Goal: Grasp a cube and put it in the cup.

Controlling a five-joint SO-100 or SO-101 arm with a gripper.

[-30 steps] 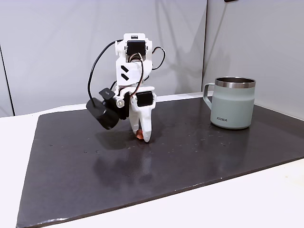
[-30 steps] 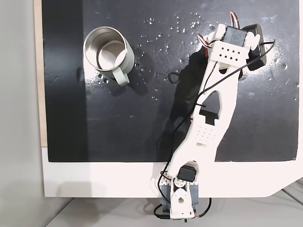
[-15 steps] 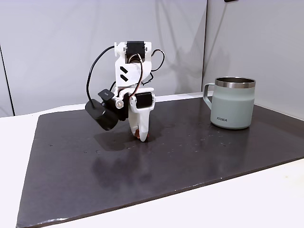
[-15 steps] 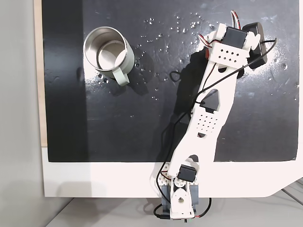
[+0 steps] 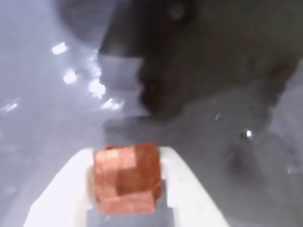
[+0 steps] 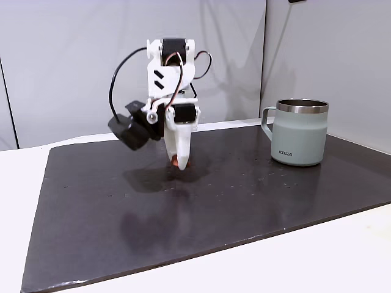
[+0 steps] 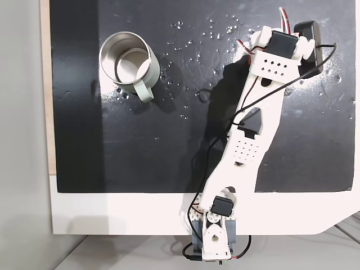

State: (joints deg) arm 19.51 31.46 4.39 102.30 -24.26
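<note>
Wrist view, gripper: two white fingers close on either side of the cube and pinch it between their tips.
Wrist view, cube: reddish-orange, filling the gap between the fingers, one corner tilted toward the camera (the picture is blurred).
Wrist view, mat: dark and glossy, with bright glints at upper left.
Side fixed view, gripper: pointing straight down, tips a little above the black mat, the cube showing as an orange speck at the tips.
Side fixed view, cup: pale grey-green with a steel rim, upright on the mat, well to the right of the gripper, handle facing left.
Top fixed view, arm: white, reaching from its base at the bottom edge to the mat's upper right.
Top fixed view, cup: upper left of the mat, well apart from the arm (mouth open upward).
</note>
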